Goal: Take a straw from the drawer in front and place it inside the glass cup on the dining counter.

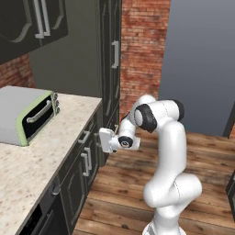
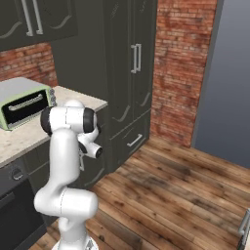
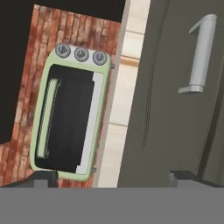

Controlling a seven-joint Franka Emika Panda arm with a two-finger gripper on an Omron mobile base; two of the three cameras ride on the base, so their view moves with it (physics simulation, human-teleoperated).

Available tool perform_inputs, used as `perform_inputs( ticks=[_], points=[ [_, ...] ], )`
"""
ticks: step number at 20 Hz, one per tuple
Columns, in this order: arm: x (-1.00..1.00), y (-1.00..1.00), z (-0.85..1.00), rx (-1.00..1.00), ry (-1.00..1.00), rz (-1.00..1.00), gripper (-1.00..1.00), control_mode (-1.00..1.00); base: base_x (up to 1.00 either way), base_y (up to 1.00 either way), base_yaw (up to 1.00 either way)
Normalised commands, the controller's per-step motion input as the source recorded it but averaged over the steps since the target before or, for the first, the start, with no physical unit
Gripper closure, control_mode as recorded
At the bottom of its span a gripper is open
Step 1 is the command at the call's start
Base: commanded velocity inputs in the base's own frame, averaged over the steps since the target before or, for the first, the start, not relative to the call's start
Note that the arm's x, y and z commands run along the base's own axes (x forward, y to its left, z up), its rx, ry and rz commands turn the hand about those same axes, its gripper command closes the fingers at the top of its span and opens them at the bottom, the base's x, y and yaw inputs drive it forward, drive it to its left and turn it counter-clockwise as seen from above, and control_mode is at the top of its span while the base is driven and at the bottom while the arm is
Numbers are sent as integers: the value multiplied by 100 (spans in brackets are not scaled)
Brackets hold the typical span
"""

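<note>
While the tool gapes, one toaster oven occupies one counter.

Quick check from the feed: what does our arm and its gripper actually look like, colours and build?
A glossy white arm of rounded, tubular links with dark grey to black rings at the joints. The gripper has a white blocky body and two small dark square-ended finger tips. No cables or markings visible.

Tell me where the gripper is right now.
In the left base view the gripper hangs open just off the front of the drawer under the beige counter's end, right of the toaster oven.
</note>
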Motion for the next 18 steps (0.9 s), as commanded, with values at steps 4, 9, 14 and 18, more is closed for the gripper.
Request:
perform_inputs(
  ticks=[4, 9, 14, 18],
  points=[
    [28, 0, -15, 2, 0, -3, -100, -100, 0, 0, 0],
    [23, 2, -22, 1, 0, -2, -100, -100, 0, 0, 0],
    [20, 14, -26, 1, 1, 0, -100, -100, 0, 0, 0],
    [17, 16, -19, 0, 0, 0, -100, -100, 0, 0, 0]
  ],
)
